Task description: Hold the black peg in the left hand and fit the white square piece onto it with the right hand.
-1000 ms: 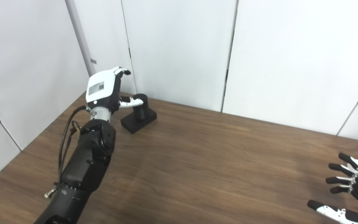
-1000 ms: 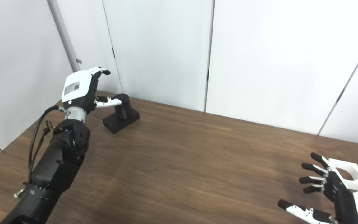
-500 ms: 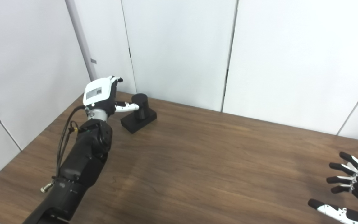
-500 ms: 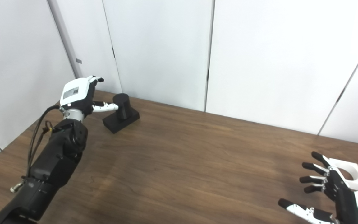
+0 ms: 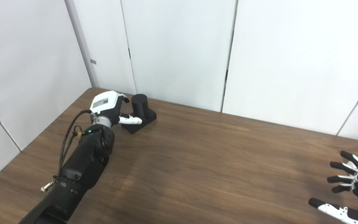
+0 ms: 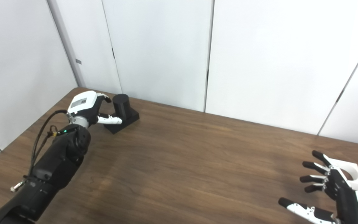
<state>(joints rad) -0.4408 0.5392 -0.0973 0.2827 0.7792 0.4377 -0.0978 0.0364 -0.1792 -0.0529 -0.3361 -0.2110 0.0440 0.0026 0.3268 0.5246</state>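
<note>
At the near right edge, the right hand [image 6: 334,194] was held open, fingers spread, with nothing in it. The white square piece [image 6: 350,172] was seen just behind it on the brown table [image 6: 197,161]. Far off at the back left, the left hand [image 5: 112,107] was placed beside the black peg [image 5: 140,110], fingers apart, thumb by its base, not gripping yet.

One black peg [image 6: 121,105] on square base, far left. One white square piece [image 6: 349,172] with round hole, far right. Two robot hands: left hand [image 6: 87,107], right hand [image 6: 331,194]. One wooden worktop [image 6: 197,161].
</note>
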